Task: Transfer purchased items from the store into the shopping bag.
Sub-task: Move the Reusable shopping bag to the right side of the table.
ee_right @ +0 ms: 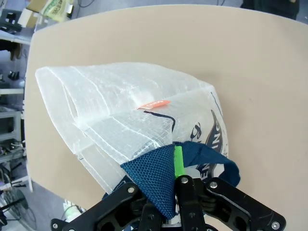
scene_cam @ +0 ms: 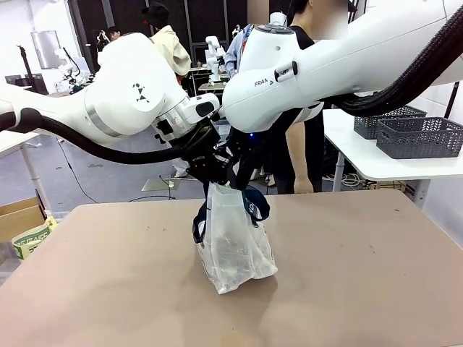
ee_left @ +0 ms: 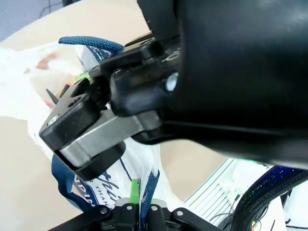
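The shopping bag (scene_cam: 235,246) stands upright in the middle of the tan table (scene_cam: 362,275), translucent white with navy strap handles. Both grippers meet just above its mouth. My left gripper (scene_cam: 208,179) is shut on one navy strap (ee_left: 150,190); in the left wrist view its fingers (ee_left: 143,195) pinch the strap at the bottom edge, and the right arm's gripper looms large just ahead. My right gripper (scene_cam: 242,181) is shut on the other strap (ee_right: 154,175), with the bag (ee_right: 120,106) below it. Whether either of two grey baskets on a side table is the store, I cannot tell.
The two dark grey mesh baskets (scene_cam: 419,137) stand on a white side table at the back right. A person (scene_cam: 315,152) stands at the far side behind my right arm. A cardboard box (scene_cam: 18,217) sits on the floor at the left.
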Robot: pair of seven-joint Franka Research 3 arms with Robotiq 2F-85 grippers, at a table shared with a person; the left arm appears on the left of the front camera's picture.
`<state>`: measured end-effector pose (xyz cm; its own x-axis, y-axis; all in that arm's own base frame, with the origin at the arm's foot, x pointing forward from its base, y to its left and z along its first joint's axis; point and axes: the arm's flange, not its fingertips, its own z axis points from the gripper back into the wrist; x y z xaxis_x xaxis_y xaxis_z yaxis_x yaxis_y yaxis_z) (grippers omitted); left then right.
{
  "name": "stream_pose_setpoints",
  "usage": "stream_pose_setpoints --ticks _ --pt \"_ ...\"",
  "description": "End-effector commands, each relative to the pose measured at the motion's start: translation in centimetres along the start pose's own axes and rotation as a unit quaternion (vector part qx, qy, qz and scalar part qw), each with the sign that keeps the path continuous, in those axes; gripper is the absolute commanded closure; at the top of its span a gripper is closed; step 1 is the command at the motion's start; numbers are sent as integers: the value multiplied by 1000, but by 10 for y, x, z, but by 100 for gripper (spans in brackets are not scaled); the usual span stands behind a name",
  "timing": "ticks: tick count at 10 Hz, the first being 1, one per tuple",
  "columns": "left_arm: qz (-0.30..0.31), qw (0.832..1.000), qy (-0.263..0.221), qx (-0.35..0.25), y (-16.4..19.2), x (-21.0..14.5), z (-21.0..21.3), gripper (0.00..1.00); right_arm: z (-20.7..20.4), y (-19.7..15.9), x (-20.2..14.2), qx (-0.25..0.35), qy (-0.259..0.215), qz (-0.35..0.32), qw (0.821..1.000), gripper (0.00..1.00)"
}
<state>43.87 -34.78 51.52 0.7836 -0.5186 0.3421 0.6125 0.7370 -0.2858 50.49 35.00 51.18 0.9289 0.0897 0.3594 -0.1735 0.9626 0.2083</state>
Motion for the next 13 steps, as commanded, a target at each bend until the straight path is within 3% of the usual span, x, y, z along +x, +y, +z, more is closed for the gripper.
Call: stream_pose_setpoints --ticks 1,7,12,13 --pt "-7 1000 -8 12 -9 -5 3 100 3 3 1 22 -9 6 1000 100" --pt "-16 1000 -21 16 -9 -14 11 100 16 -14 -6 68 -26 4 997 100" --pt "-14 999 -30 20 -5 -19 17 100 45 -39 -25 92 -57 0 994 1" --pt "-13 999 -30 22 -3 -20 19 100 52 -46 -31 89 -59 -5 994 0"
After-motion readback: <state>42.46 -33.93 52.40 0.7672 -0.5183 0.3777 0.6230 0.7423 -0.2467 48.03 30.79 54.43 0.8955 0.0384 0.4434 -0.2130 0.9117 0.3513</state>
